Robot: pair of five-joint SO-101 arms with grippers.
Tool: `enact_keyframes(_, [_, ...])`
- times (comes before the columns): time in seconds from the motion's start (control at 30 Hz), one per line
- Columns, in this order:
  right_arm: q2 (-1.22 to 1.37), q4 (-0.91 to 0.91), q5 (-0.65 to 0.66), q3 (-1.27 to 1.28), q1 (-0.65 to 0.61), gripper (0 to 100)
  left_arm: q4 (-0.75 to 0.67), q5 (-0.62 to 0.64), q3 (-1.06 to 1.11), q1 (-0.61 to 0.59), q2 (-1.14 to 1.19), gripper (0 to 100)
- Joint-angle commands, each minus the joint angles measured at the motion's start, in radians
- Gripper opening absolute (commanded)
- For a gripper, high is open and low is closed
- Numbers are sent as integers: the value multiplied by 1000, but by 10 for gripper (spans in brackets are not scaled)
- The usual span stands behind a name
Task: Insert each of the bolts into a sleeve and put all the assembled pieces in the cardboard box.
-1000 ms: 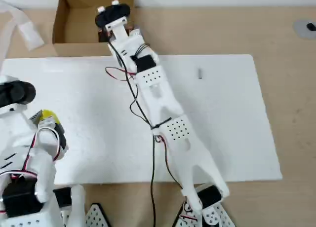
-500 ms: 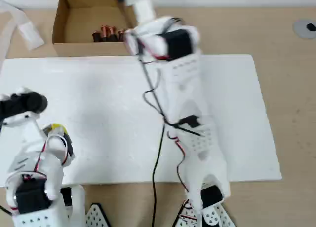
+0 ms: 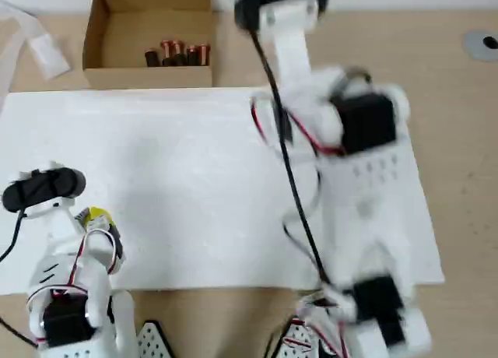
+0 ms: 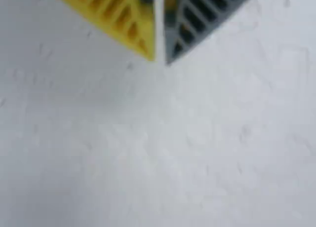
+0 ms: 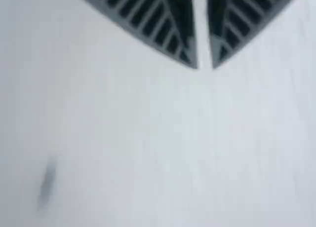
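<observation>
The counter (image 3: 459, 140) and the white board (image 3: 171, 171) on it lay as before. The right arm (image 3: 358, 163) had changed most. A second earlier it was stretched out over the box (image 3: 92, 39), then it was pulling back. Now it had moved off to the right, so the box stood clear of its pincer. The left arm (image 3: 70, 296) had only shifted a little at the board's near corner. With the right arm off the box, the high view showed the pieces (image 3: 177, 53) lying together in the box, clear of both pincers. I judged that a drop-off had just been finished. Whether anything was left to assemble I could not tell.

The wrist views gave what the high view could not. The right pincer (image 5: 203, 66) was closed to a slit with nothing in it, over bare board. A dark smudge (image 5: 47, 182) lay off to one side of it, too blurred to name. The left pincer (image 4: 159, 59), one finger yellow, was likewise closed and empty over the board.
</observation>
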Motion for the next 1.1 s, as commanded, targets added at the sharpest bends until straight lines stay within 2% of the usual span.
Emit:
enact_keyframes(0.0, [-295, -106, -2, 561, 27, 9, -12, 0, 57, -12, -4, 9])
enact_keyframes(0.23, [-730, -448, 8, 1236, 125, 9, -41, -2, 204, -3, -4, 9])
enact_keyframes(0.4, [-1007, -532, 135, 1517, 137, 9, -49, -3, 252, -12, -4, 7])
enact_keyframes(0.8, [-1604, -528, 167, 1874, 140, 9, -49, -3, 249, -12, -4, 7])
enact_keyframes(1.07, [-1584, -523, 167, 1911, 137, 9, -49, -3, 249, -12, -4, 7])
